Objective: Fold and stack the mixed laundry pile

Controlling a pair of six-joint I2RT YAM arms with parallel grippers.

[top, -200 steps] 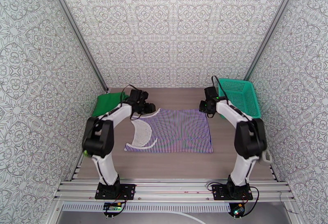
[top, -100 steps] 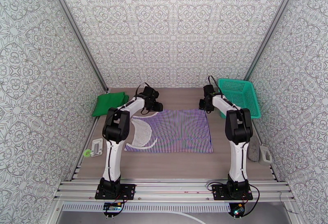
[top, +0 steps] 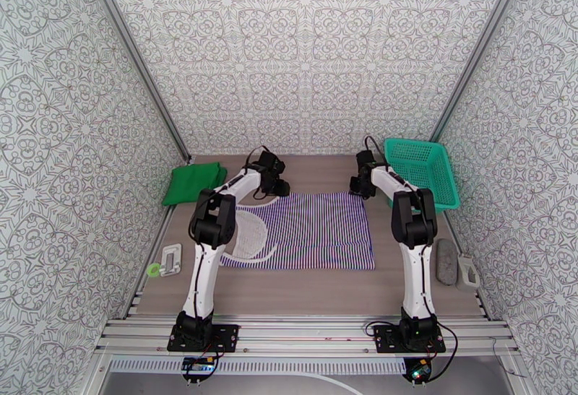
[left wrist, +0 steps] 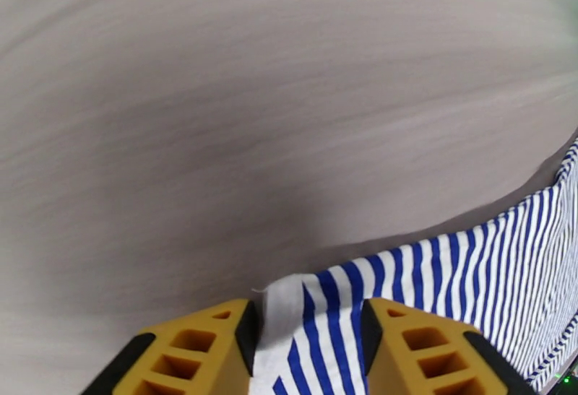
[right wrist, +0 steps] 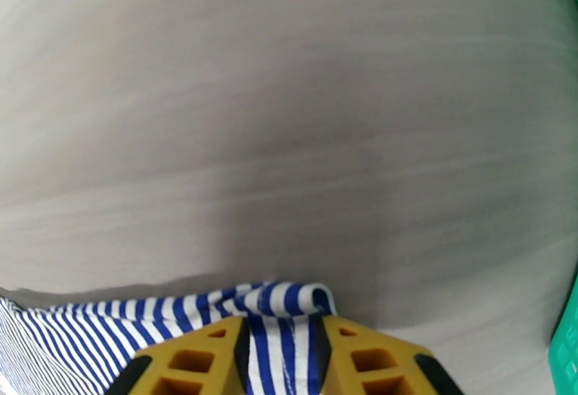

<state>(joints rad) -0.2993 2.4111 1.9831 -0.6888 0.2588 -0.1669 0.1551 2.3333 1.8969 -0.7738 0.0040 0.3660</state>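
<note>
Stripes: the striped sleeveless top [top: 311, 234] lies spread flat in the middle. It's thin, soft cloth in fine purple-and-white lines, nearly a rectangle, with white trim curling round the neck and armholes at its left end.
Green: the green T-shirt [top: 192, 182] is plain and bright, sitting as a compact slab at the far left corner, well apart from the stripes.
Left arm: the left tool [top: 280, 189] is down at the top's far left corner. Its wrist view has it [left wrist: 307, 346] with yellow fingers [left wrist: 195, 353] standing wide apart and the white-trimmed corner lying between them. It looks released, nothing pinched.
Right arm: the right tool [top: 359, 188] is at the far right corner. Up close [right wrist: 282, 360] the gap is narrow and packed with puckered striped cloth, and I cannot tell whether it's clamped or just straddling.
Surface: the bench [top: 318, 284] is matte grey-brown wood grain, with an aluminium rail [top: 303, 335] along the near edge carrying both arm bases.
Room: the patterned walls [top: 303, 50] show grey-on-white ornamental tracery on three sides, with metal posts at the corners.
Far right: a teal plastic mesh basket [top: 433, 147], open weave, stands just beside the right tool.
Edges: a small white item [top: 171, 259] with a green ring [top: 153, 269] sits left, and a grey oblong [top: 446, 261] right.
Views: close up the stripes read bold blue and white, while overhead they read purple. The wrist cameras also show the shadow under the top's far hem.
</note>
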